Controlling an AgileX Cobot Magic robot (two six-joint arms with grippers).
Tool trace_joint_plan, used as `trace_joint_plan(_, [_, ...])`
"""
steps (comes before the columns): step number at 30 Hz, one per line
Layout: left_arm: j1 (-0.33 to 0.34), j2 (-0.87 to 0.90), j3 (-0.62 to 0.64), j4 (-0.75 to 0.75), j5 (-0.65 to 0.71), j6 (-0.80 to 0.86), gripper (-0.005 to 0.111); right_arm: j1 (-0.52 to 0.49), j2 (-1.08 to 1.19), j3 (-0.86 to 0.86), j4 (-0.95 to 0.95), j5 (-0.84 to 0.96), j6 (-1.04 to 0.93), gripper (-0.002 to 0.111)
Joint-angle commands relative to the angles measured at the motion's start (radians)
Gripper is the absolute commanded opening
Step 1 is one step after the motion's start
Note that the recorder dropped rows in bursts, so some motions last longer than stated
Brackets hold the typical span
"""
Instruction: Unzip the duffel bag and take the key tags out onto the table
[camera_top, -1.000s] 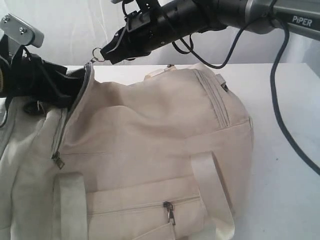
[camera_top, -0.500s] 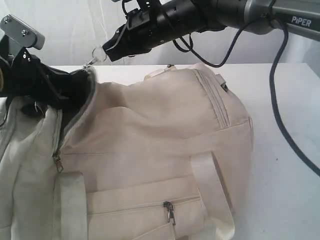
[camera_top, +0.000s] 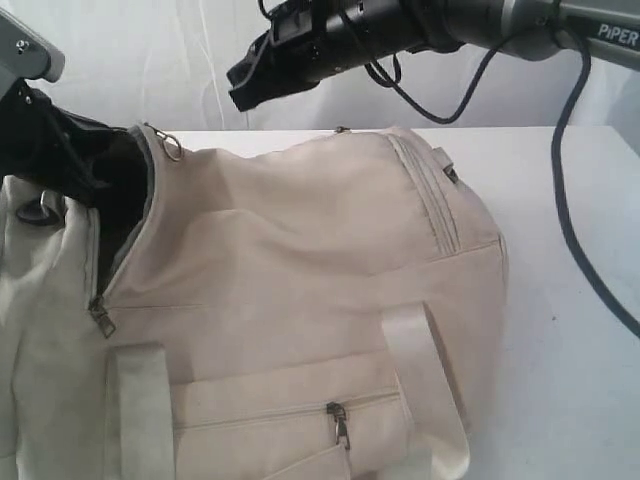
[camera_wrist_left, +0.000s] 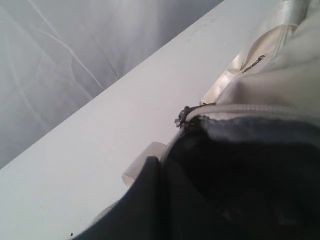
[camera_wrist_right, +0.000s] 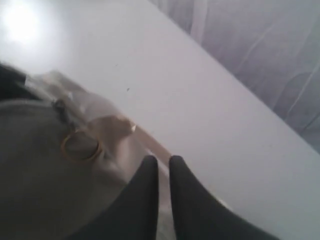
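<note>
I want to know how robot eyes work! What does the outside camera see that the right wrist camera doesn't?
Only the outside camera shows most of the front of the duffel bag, its pocket zipper pull and the left arm at the dark opening. Only the right wrist camera shows that the right gripper has its fingers slightly apart, holding nothing. Both show the metal zipper ring and the white table.

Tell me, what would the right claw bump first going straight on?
The right claw probably meets the open rim of the duffel bag by the zipper ring, or slips past onto the table; depth is unclear.
</note>
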Motion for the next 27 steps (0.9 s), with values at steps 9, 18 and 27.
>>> trace_joint_plan(9, [0.001,-0.060,-0.002,0.098,-0.041,-0.105,0.000,0.123,0.087,-0.003,-0.027,0.064,-0.182,0.043])
trace_joint_plan(18, [0.001,-0.060,-0.002,0.098,-0.036,-0.105,0.000,0.203,0.087,-0.003,-0.042,-0.125,-0.351,0.057])
trace_joint_plan(27, [0.001,-0.060,-0.002,0.098,-0.036,-0.105,0.000,0.238,0.087,-0.003,-0.073,-0.245,-0.346,0.042])
